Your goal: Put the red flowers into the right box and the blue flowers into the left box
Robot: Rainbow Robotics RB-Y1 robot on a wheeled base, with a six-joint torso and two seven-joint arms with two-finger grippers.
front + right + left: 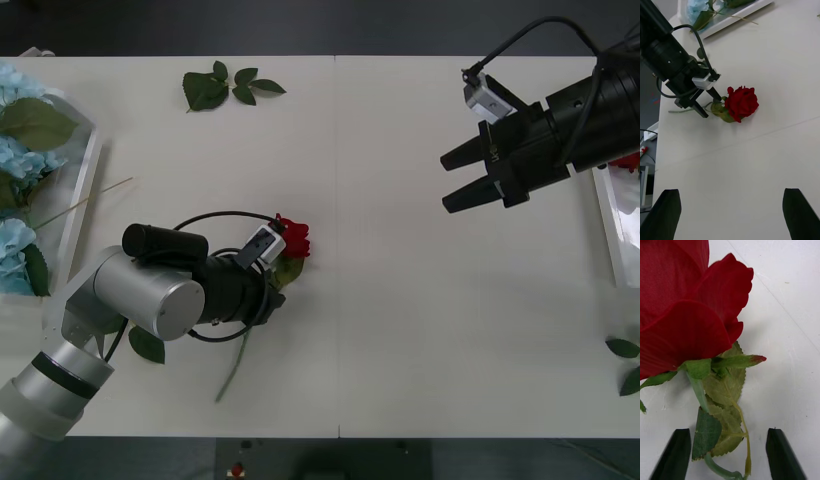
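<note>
A red flower [294,240] lies on the table left of centre, its stem [236,368] running toward the near edge. My left gripper [280,266] is low over it, open, with its fingers [675,453] on either side of the stem and leaves just below the head [688,315]. My right gripper [446,182] hangs open and empty above the table's right half, apart from the rose [742,103]. Blue flowers [15,150] lie in the left box [85,180]. The right box [610,215] sits at the right edge, with a bit of red [630,162] showing behind the right arm.
Loose green leaf sprigs [220,88] lie at the far side of the table. More leaves [625,350] rest near the right edge, and one leaf [147,345] lies beside my left arm. A thin stem [85,200] pokes out of the left box.
</note>
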